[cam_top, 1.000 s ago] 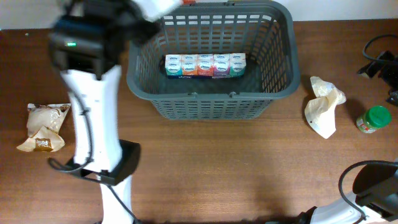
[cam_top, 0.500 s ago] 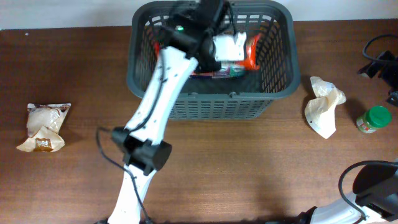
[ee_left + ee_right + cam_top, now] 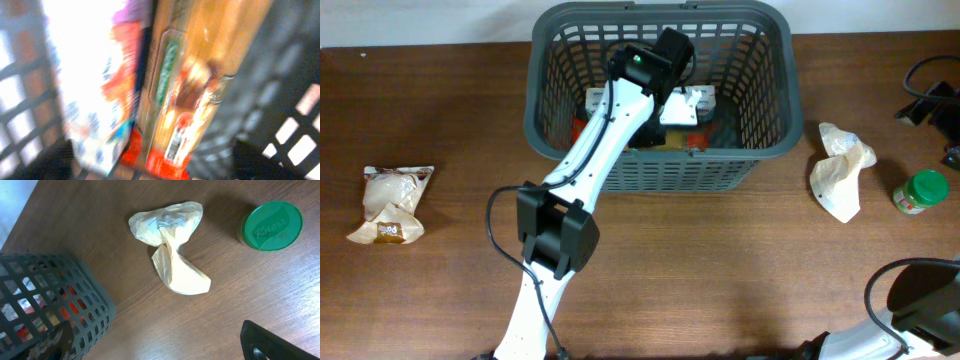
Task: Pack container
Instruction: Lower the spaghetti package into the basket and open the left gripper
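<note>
So the container (image 3: 660,172) sits at the far middle of the brown worktop (image 3: 720,270). The left arm reaches over its near wall, and the left hand (image 3: 685,103) is down inside. Its wrist view is a blurry mess, but the fingers (image 3: 47,160) look spread wide, gripping nothing, above an orange-brown packet (image 3: 200,80) beside a white box (image 3: 85,75). The right hand (image 3: 155,335) hangs wide open and empty, above bare wood. Right of the basket are a crumpled tan bag (image 3: 840,172) and a green-lidded jar (image 3: 920,191). A snack bag (image 3: 390,203) lies well off to the left.
</note>
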Controlling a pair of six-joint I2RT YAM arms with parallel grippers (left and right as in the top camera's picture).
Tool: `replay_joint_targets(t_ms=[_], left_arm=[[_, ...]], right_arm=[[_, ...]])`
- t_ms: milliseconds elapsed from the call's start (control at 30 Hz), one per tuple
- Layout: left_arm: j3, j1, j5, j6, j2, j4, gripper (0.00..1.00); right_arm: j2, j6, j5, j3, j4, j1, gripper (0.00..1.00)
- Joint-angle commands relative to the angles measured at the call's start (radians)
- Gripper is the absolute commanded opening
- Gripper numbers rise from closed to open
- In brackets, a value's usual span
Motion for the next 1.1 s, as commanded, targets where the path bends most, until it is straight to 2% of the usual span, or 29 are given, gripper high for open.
replay_joint_targets(t_ms=[0,200,300,433,633,800,1067], left_arm=[[0.088,0.019,-0.09,-0.22,-0.132,0.004,0.99],[0.188,0.119,-0.066,-0.433,-0.287,-0.001,0.99],[0.194,0.21,-0.037,-0.534,-0.371,-0.018,0.99],[0.194,0.373,-0.023,-0.611,-0.422,-0.111,0.99],[0.152,0.631,-0.021,-0.713,-0.392,-0.249,1.0],[0.038,0.81,0.076,-0.752,-0.325,-0.245,1.0],[-0.233,1.022,0.087,-0.755,-0.192,-0.179,1.0]], right_arm=[[-0.027,0.008,0.009,-0.003,0.001,-0.003,0.99],[-0.027,0.008,0.009,-0.003,0.001,-0.003,0.99],[-0.027,0.008,0.009,-0.003,0.001,-0.003,0.99],[-0.027,0.008,0.009,-0.003,0.001,-0.003,0.99],[-0.027,0.008,0.009,-0.003,0.001,-0.003,0.99],[-0.027,0.008,0.009,-0.003,0.001,-0.003,0.99],[-0.027,0.008,0.009,-0.003,0.001,-0.003,0.99]])
